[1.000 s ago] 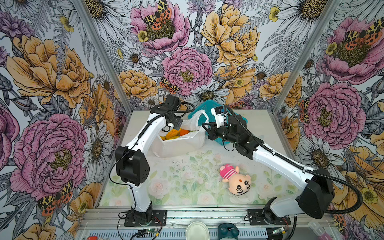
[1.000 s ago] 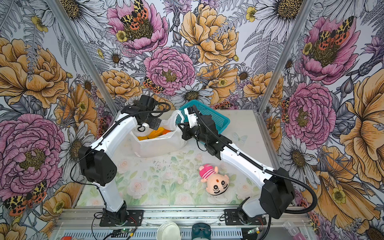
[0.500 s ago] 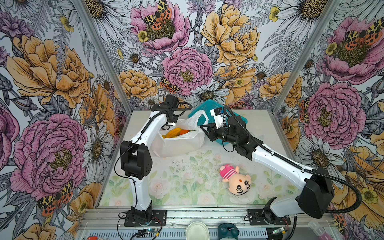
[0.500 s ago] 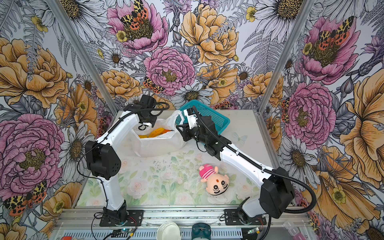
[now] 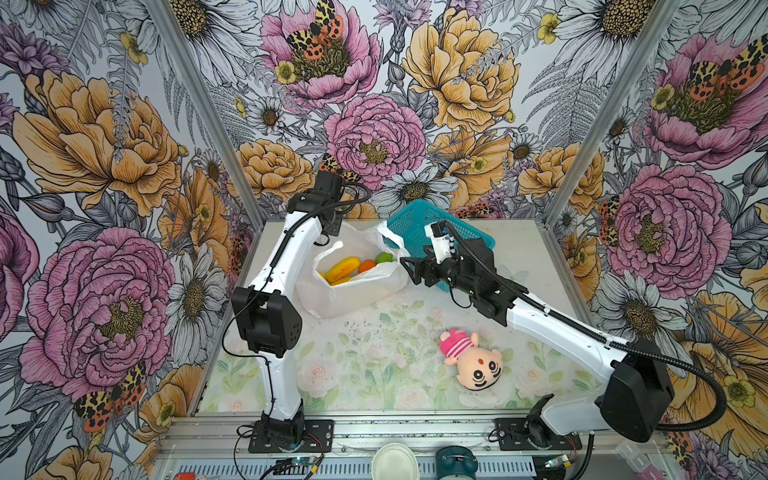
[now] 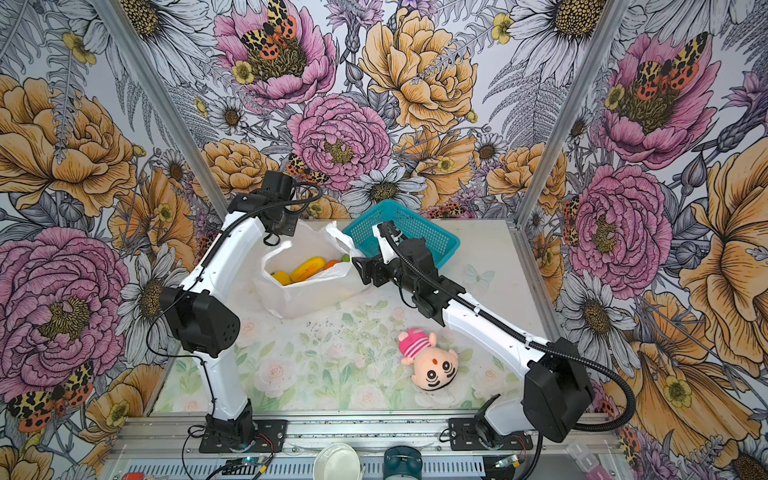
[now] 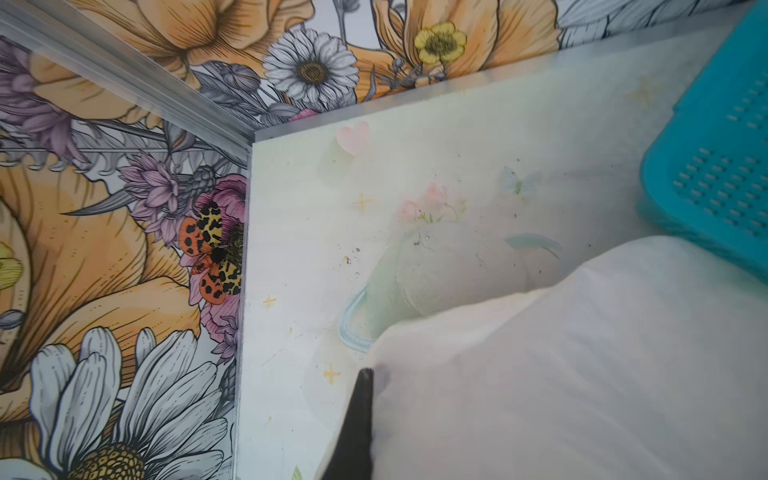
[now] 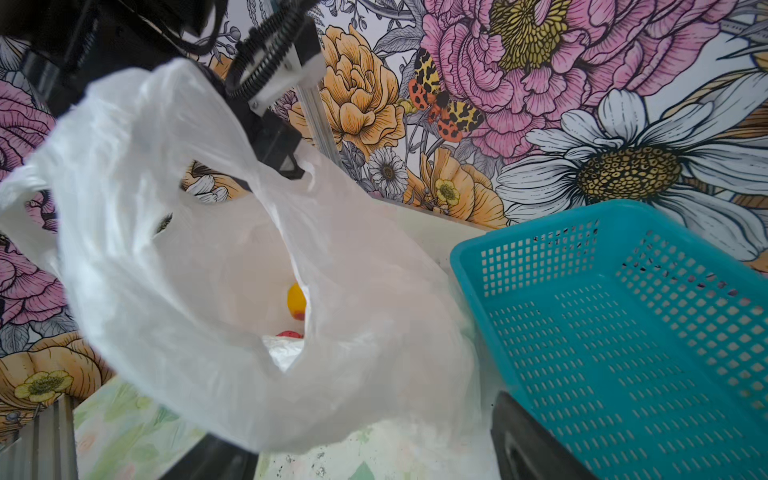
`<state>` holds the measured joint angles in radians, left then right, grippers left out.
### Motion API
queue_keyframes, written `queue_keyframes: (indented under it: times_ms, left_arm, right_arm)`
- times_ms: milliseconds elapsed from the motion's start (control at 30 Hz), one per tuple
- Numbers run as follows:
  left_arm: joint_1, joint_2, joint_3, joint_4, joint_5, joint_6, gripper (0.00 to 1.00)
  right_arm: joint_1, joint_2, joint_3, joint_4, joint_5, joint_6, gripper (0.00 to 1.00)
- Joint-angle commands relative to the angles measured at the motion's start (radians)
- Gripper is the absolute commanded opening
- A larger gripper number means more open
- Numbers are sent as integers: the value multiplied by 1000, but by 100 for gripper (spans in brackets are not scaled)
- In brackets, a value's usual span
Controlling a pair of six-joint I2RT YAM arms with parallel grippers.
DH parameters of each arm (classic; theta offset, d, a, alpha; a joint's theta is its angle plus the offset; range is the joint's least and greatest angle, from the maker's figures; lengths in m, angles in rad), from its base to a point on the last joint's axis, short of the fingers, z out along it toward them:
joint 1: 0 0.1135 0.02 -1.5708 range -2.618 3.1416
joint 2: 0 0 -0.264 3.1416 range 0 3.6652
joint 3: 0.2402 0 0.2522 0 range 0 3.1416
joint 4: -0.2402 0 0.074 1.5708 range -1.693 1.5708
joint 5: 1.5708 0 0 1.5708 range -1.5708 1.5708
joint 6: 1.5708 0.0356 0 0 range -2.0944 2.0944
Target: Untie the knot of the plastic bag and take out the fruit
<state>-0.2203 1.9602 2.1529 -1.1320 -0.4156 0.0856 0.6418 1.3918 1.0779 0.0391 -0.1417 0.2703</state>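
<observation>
The left gripper (image 8: 289, 166) pinches the rim of the bag (image 5: 357, 291) at the centre of a top view; the right gripper (image 5: 409, 270) stands wide open beside it. No knot shows; the fruit (image 5: 347, 268) lies inside, none out.

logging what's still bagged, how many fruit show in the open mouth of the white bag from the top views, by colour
yellow fruit: 2
orange fruit: 1
green fruit: 1
total: 4 showing in the plastic bag; more may lie hidden under the film
</observation>
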Motion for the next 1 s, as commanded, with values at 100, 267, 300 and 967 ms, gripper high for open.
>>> queue_keyframes:
  times_ms: [100,267,300,967]
  left_arm:
    - [4,22,177,-43,-89,-6,0]
    - [-20,53,260,-44,-174,26,0]
    - [-23,60,274,-45,-186,29,0]
    - [-3,112,514,-44,-291,31,0]
  right_arm:
    - [-5,-58,-11,46,2,-10,88]
    - [-5,-72,-42,77,-15,-14,88]
    - [-5,-74,-52,87,-14,-21,88]
    - [-7,-43,-138,215,-62,-125,96]
